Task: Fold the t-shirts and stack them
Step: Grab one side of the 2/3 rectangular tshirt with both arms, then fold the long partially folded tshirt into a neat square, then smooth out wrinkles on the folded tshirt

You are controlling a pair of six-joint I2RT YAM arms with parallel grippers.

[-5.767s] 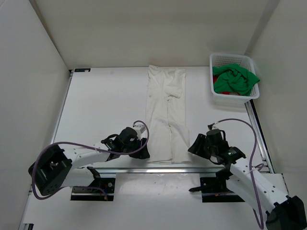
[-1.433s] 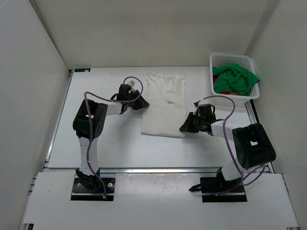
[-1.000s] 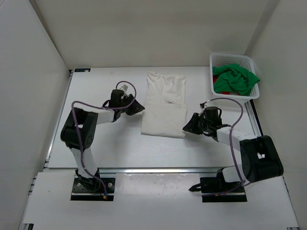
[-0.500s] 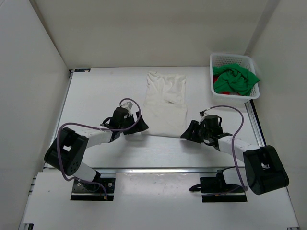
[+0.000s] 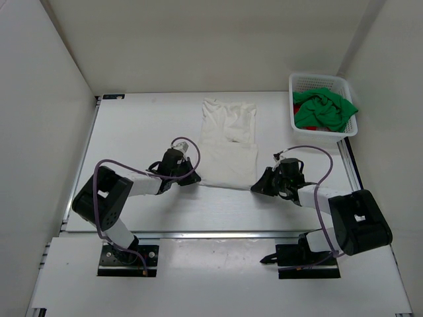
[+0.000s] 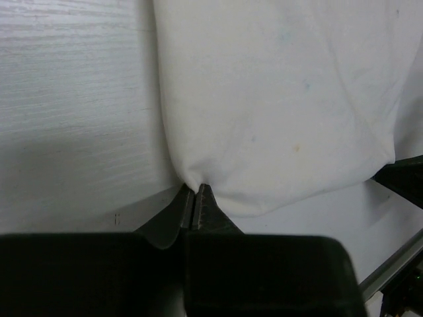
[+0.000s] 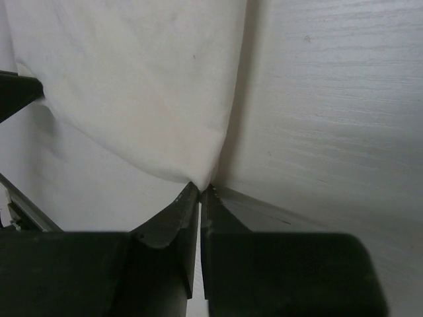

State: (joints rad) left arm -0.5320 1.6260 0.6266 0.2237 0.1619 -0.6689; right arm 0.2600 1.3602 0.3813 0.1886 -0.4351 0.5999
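White t-shirt (image 5: 228, 142), part folded, lies flat left of the mesh basket (image 5: 316, 80). Left gripper (image 5: 192, 173) and right gripper (image 5: 260, 185) each pinch closed on a corner of the edge farther from the basket. Risk: the bites look shallow, so one corner may slip free and skew the fold.

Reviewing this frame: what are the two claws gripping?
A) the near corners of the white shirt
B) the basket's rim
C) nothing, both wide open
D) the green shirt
A: the left claw and right claw are each shut on a near corner of the white shirt, while the green shirt lies in the basket, away from both claws.
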